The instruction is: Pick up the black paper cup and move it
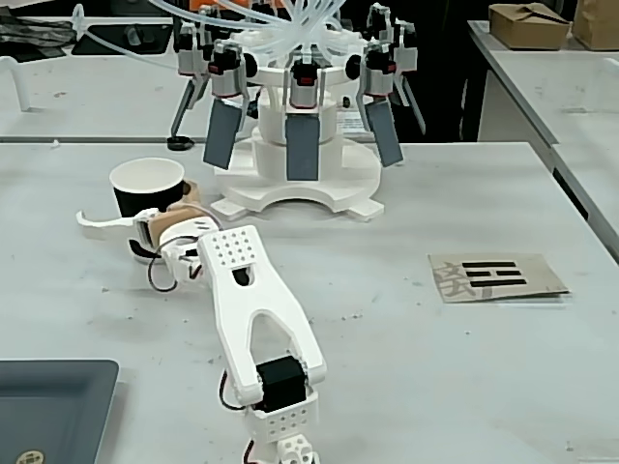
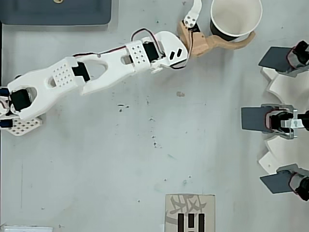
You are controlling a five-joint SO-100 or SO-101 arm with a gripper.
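Observation:
The black paper cup (image 1: 147, 175) stands upright on the white table, left of the white machine; its white inside (image 2: 236, 14) shows from above. My gripper (image 1: 135, 208) (image 2: 225, 20) is open wide around it. The tan finger (image 2: 227, 44) curves along one side of the cup, very close to or touching its wall. The white finger (image 2: 195, 10) is spread well away on the other side. The cup rests on the table between the two fingers.
A white machine (image 1: 300, 198) with dark grey flat paddles (image 2: 258, 118) stands just beyond the cup. A cardboard card with black marks (image 1: 495, 275) (image 2: 189, 212) lies flat on the table. A dark tray (image 1: 53, 406) (image 2: 58, 12) lies near the arm's base.

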